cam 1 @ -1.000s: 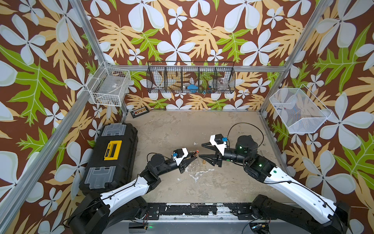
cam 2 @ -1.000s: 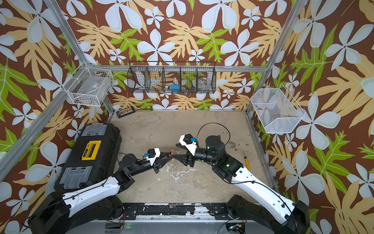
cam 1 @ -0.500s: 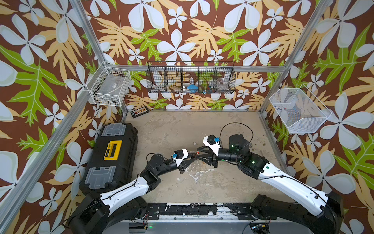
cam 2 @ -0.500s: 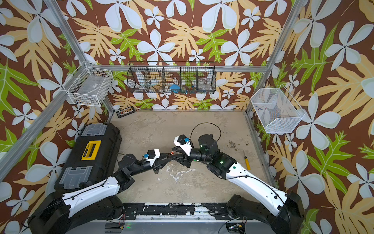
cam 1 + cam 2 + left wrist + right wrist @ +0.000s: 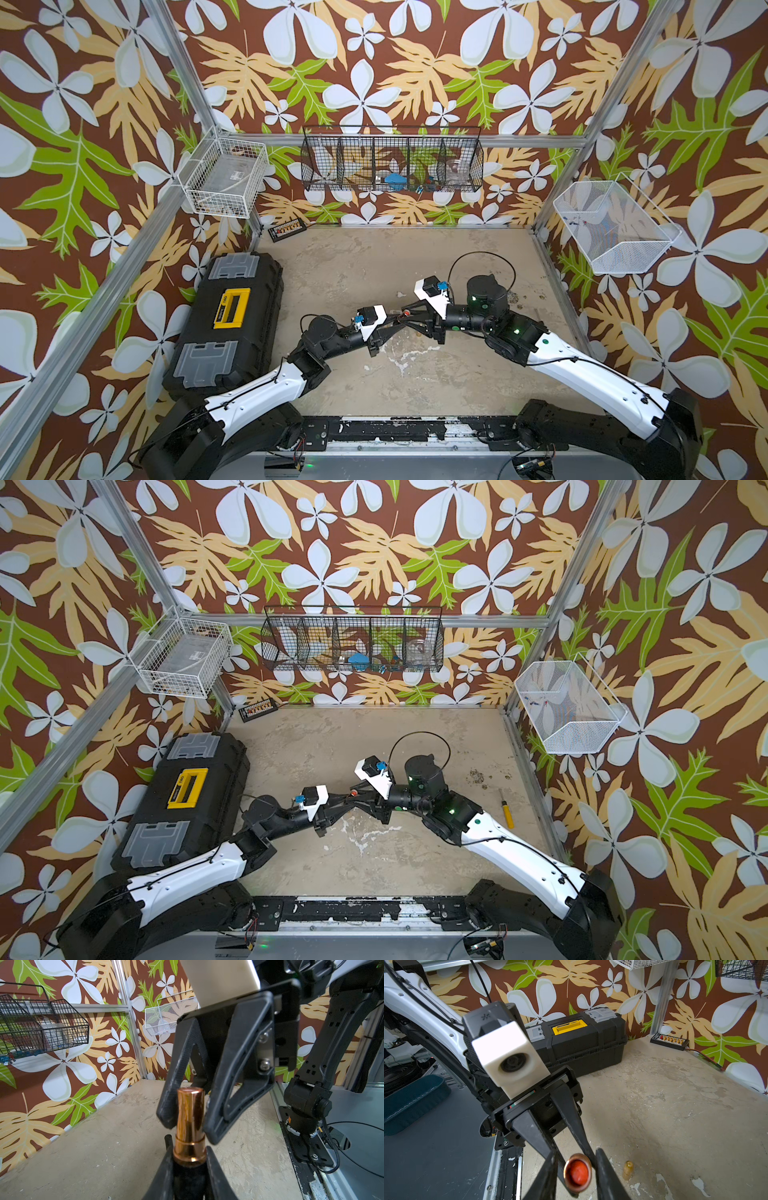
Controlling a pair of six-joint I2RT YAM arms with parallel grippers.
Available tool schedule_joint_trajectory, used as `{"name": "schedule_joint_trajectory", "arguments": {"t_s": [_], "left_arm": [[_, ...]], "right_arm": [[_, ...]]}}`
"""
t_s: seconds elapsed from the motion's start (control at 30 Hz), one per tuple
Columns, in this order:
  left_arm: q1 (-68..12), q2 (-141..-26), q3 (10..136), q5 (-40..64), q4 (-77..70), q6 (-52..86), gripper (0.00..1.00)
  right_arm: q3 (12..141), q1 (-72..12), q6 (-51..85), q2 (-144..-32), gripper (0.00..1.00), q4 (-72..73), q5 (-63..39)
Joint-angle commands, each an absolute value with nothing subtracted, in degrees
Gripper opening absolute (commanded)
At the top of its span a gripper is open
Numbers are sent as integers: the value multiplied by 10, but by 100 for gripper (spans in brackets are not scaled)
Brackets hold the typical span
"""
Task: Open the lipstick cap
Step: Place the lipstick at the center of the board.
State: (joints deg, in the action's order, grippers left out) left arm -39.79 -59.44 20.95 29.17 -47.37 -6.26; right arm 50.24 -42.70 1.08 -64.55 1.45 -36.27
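- The left gripper (image 5: 395,324) is clamped tight on the base of the copper lipstick (image 5: 190,1151) and holds it up off the table, about mid-table.
- The right gripper (image 5: 188,1126) is nose to nose with it. Its jaws are narrowed around the cap (image 5: 190,1109) with the pads right at its sides, but I can't tell if they're actually squeezing.
- The cap's far end is red.
- Off to the left arm's side there's one black toolbox (image 5: 232,320) with a yellow handle, well apart from the action.
- There's one yellow screwdriver (image 5: 508,814) by the right edge, and one small amber bottle-ish thing (image 5: 628,1169) on the table near the grippers.
- One little connector board (image 5: 286,227) sits in the back corner.
- Three baskets are on the walls: a black wire rack (image 5: 392,160), a white wire basket (image 5: 224,183) and a white mesh basket (image 5: 615,228).
- The tabletop (image 5: 415,257) is beige, worn and scuffed white. Around it are floral wallpaper and aluminium posts.
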Motion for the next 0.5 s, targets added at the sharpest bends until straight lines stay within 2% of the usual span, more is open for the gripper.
{"name": "schedule_joint_trajectory", "arguments": {"t_s": [0.0,0.47], "left_arm": [[-398,-591,213,295,-491,-63,11],[-398,-586,213,292,-484,-66,11]], "right_arm": [[509,-427,12,-651,32,25,-377],[510,-432,21,-652,31,20,-374]]}}
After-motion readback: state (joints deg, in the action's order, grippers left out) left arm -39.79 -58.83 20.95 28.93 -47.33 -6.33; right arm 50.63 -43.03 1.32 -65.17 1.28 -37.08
